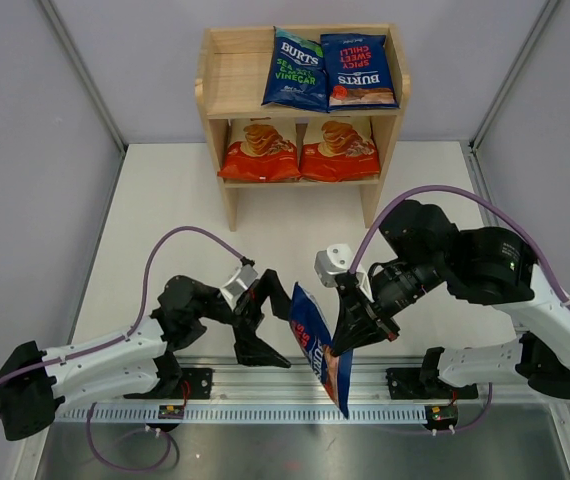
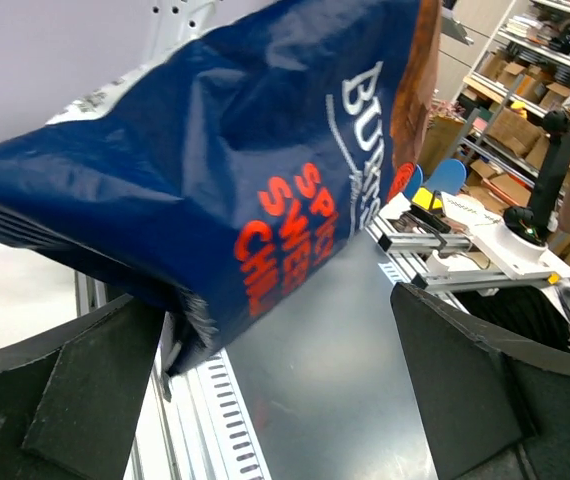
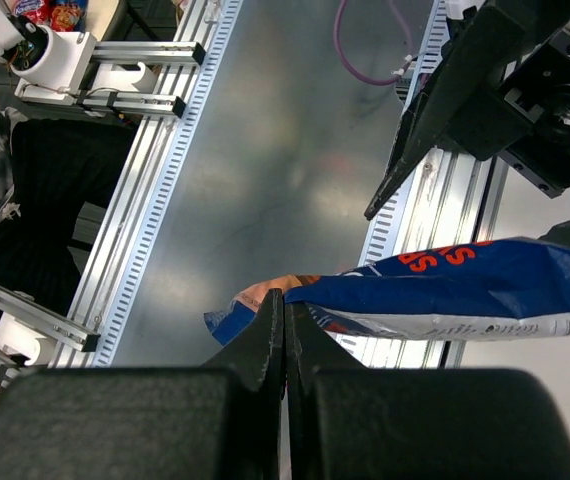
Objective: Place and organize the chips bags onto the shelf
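Burts bag (image 1: 317,348) hangs pinched in the right fingers (image 1: 348,326), beside spread left fingers (image 1: 257,348).

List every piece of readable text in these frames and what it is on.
"BURTS", "SEA SALT", "VINEGAR": left top-tier bag.
"BURTS", "SPICY SWEET CHILLI", upside down: right top-tier bag.
"BUR", "SPI", "SWE", "CHIL", cut off: held bag.
Orange lower-tier bags: lettering too small to read.

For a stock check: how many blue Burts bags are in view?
3. Two lie side by side on the shelf, top tier: green-lettered bag left, red-lettered bag right. The third bag hangs from the right gripper. None seems hidden.
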Robot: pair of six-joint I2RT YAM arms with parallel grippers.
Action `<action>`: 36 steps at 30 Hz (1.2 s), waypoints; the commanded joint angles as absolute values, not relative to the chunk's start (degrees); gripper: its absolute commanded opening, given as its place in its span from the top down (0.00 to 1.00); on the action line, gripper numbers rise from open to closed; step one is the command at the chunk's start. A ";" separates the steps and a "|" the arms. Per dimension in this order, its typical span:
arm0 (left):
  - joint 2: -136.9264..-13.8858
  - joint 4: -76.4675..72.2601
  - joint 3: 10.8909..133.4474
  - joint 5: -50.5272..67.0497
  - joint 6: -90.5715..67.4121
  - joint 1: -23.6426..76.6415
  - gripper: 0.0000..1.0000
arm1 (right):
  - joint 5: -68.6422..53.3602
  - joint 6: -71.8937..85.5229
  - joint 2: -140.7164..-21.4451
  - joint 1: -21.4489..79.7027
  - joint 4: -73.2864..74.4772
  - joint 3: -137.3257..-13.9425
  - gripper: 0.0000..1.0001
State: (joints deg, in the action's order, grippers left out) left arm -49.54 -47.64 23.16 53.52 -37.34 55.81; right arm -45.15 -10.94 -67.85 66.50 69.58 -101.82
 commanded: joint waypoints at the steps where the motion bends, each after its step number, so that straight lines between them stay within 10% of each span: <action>1: -49.22 -49.93 25.40 49.58 -35.78 56.16 0.01 | -47.46 -11.42 -66.80 67.06 66.45 -103.97 1.00; 7: -52.28 -42.96 27.77 42.00 -33.56 56.07 0.01 | -51.32 -11.16 -67.32 67.06 65.48 -105.91 1.00; 21: -63.28 -83.67 27.42 55.11 -54.32 57.66 0.02 | -51.68 -12.39 -66.10 67.15 63.99 -103.98 1.00; 27: -60.39 -81.66 26.28 54.93 -52.92 57.74 0.40 | -43.60 -12.57 -65.31 67.24 65.21 -101.96 1.00; 36: -55.64 -71.66 24.08 53.18 -47.65 57.74 0.68 | -35.43 -11.43 -64.60 67.15 65.65 -100.11 1.00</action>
State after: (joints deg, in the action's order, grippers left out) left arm -57.78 -71.02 23.90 54.02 -51.24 57.39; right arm -41.65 -11.31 -65.19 66.76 67.05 -100.62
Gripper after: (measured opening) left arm 0.338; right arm 0.010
